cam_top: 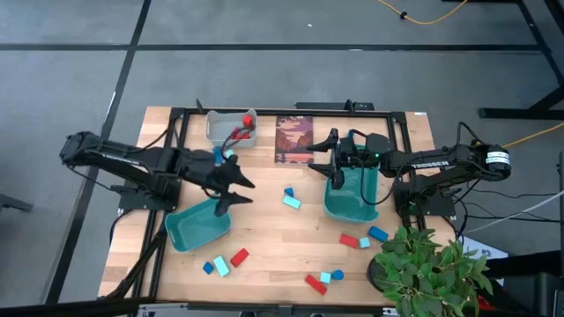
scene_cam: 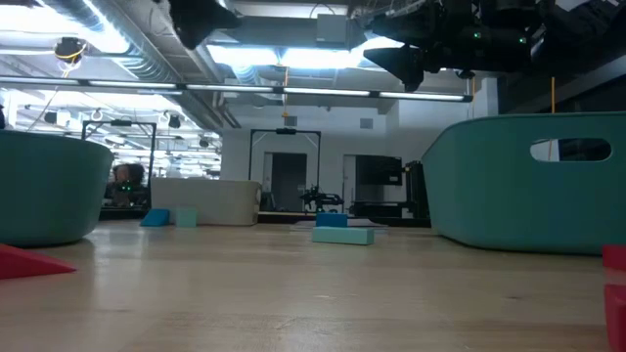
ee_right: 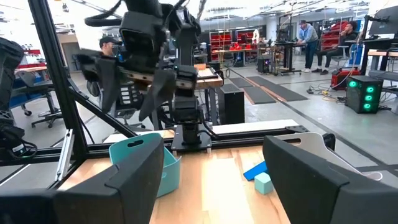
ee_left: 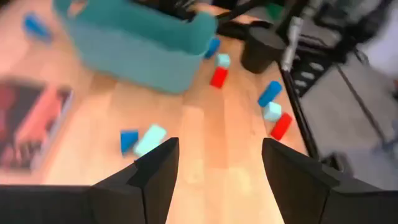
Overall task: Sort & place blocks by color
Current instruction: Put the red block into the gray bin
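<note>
No block is held, so the step in hand is judged to be the reach for a next pick. The left gripper (cam_top: pixel 231 183) is raised over the table beside the left teal bin (cam_top: pixel 197 224), jaws spread and empty. The blocks (cam_top: pixel 292 199) lie scattered on the table (cam_top: pixel 273 246), mid and near right. The right gripper (cam_top: pixel 335 167) hangs above the right teal bin (cam_top: pixel 352 195), jaws spread; descent of the left gripper onto one block is called for.

One legible marking: white lettering "TROSSEN" on the right arm (cam_top: pixel 441 164), high view. No other text, label or number is readable in any view.
</note>
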Motion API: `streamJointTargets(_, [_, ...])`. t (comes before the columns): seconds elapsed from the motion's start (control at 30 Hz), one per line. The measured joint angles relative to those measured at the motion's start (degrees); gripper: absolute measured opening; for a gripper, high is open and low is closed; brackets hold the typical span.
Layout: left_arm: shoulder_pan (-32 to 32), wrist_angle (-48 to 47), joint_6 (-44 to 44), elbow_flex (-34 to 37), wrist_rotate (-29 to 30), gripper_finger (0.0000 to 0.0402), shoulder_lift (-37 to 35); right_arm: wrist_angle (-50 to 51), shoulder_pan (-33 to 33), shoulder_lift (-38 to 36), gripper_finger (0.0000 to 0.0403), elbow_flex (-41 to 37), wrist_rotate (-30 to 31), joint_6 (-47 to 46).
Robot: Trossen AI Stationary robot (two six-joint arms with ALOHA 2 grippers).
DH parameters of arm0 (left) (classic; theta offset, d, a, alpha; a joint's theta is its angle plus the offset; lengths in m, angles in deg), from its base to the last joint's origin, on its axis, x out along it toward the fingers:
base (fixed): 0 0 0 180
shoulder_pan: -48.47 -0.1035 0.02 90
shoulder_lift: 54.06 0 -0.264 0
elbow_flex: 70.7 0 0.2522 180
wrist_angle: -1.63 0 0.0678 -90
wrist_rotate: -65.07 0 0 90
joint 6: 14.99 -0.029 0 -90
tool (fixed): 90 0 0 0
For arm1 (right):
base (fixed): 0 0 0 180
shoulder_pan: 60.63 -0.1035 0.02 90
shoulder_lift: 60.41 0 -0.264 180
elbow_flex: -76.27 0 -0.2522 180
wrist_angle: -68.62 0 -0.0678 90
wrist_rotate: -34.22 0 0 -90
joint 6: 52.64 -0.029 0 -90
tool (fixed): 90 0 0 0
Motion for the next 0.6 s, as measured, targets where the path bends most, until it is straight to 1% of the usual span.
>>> streamJointTargets(0.07, [1.98, -1.31, 7.92, -2.17, 2.55, 0.0223, 2.24, 0.16, 0.0, 0.0, 0.0277, 0.0, 0.01, 0.02])
streamJointTargets(0.2, [6.33, -4.57, 19.63, -5.75, 2.28, 0.0223, 7.69, 0.22, 0.0, 0.0, 0.0277, 0.0, 0.01, 0.0])
streamJointTargets(0.37, [11.93, -9.66, 31.24, -10.61, 2.31, 0.0223, 15.81, 1.26, 0.01, 0.0, 0.0277, 0.0, 0.01, 0.03])
streamJointTargets(0.47, [15.26, -10.85, 36.75, -13.37, 2.54, 0.0223, 20.64, 2.53, 0.01, 0.0, 0.0277, 0.0, 0.01, 0.05])
streamJointTargets(0.6, [19.32, -11.66, 43.68, -16.29, 4.79, 0.0223, 25.97, 4.36, 0.02, 0.0, 0.0277, 0.0, 0.01, 0.04])
